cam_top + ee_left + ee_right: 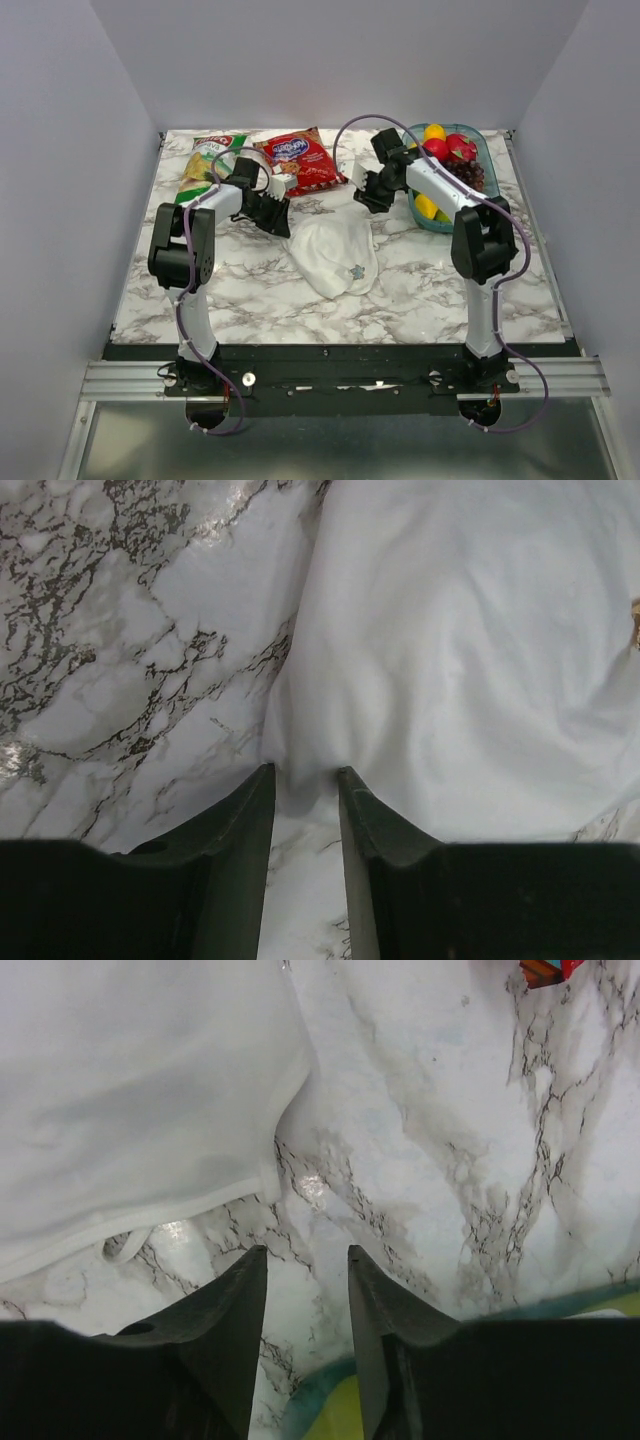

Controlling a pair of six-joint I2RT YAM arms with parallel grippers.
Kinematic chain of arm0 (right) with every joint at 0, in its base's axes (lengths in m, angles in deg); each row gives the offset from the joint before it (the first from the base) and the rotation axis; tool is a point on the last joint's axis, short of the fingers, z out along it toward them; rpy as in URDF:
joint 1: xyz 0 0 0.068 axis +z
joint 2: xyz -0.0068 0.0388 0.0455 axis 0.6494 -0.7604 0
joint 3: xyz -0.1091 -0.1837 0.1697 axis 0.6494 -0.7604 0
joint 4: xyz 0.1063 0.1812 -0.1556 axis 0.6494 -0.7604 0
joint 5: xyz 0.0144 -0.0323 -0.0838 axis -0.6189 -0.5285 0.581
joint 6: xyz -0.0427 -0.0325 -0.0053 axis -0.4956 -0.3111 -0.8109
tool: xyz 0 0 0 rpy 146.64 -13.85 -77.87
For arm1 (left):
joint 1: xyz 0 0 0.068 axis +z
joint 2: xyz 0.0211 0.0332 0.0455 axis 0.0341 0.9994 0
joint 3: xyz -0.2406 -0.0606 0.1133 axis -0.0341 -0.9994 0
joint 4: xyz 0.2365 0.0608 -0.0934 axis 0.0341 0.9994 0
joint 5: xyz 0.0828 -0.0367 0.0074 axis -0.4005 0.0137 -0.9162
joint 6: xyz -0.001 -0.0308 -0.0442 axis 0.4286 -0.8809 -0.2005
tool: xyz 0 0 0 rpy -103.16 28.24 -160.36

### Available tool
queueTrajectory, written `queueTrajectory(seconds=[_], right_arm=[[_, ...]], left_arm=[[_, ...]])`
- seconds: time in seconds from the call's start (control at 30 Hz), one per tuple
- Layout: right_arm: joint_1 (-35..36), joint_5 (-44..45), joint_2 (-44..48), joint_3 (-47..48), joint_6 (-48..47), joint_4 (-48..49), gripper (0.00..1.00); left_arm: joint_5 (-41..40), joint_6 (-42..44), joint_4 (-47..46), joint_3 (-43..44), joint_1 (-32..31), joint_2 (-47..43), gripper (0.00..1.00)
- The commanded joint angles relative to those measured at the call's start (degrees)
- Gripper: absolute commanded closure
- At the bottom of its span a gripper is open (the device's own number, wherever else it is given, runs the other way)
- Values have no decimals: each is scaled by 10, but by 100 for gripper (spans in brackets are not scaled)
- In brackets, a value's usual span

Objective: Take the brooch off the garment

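A white garment [330,255] lies crumpled in the middle of the marble table. The brooch [356,271], a tiny bluish-grey star, is pinned near its front right edge. My left gripper [283,224] sits at the garment's upper left edge. In the left wrist view this gripper [305,772] is open, and a fold of the garment [460,660] reaches in between its fingertips. My right gripper [362,200] is above the garment's top right corner. It [305,1250] stands open over bare marble, with the garment [130,1090] to its upper left. The brooch's edge just shows at the right border of the left wrist view.
A teal bowl [476,147] of fruit stands at the back right beside the right arm; its rim [320,1400] shows under the right fingers. A red snack bag [300,160] and a green bag [205,165] lie at the back left.
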Motion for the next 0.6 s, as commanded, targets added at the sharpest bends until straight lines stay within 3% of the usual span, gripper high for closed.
queueTrajectory(seconds=[0.0, 0.27, 0.37, 0.57], right_arm=[[1, -39, -51, 42, 2, -23, 53], [10, -65, -106, 99, -23, -86, 54], [16, -66, -115, 100, -31, -95, 54], [24, -52, -134, 109, -24, -100, 61]], left_arm=[[18, 8, 25, 8, 2, 13, 68], [23, 5, 32, 6, 2, 12, 94], [25, 5, 35, 11, 2, 10, 99], [33, 1, 37, 20, 2, 8, 100]])
